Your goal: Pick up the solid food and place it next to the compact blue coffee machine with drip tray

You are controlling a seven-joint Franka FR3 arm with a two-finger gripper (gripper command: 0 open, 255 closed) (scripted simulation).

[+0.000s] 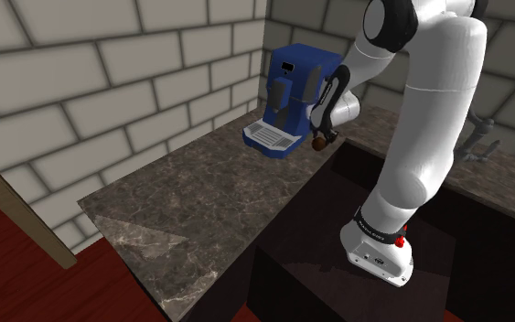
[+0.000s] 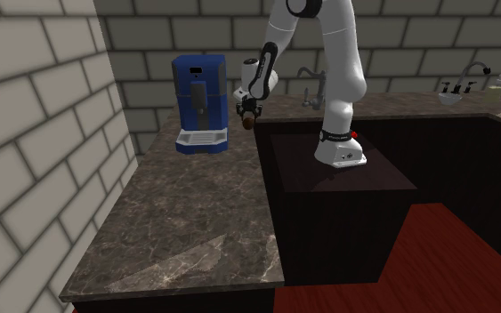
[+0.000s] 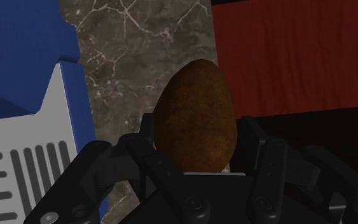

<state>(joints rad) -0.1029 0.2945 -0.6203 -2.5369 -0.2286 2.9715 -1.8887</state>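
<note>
- Pinching a brown egg-shaped food (image 3: 195, 118) between the black jaws.
- Hanging just beside the blue coffee machine (image 1: 292, 87) and its white drip tray (image 1: 269, 137).
- Hovering over a brown marbled bench (image 1: 182, 210), with grey brick walls (image 1: 109, 73) and red wood floor (image 2: 435, 258) around.

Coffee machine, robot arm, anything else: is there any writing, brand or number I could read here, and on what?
Nothing can be read for certain.
Dark band low on the white arm: light marks, too small to read.
Blue coffee machine: small dark panel, no legible characters.
Brown egg-shaped food: no writing.
</note>
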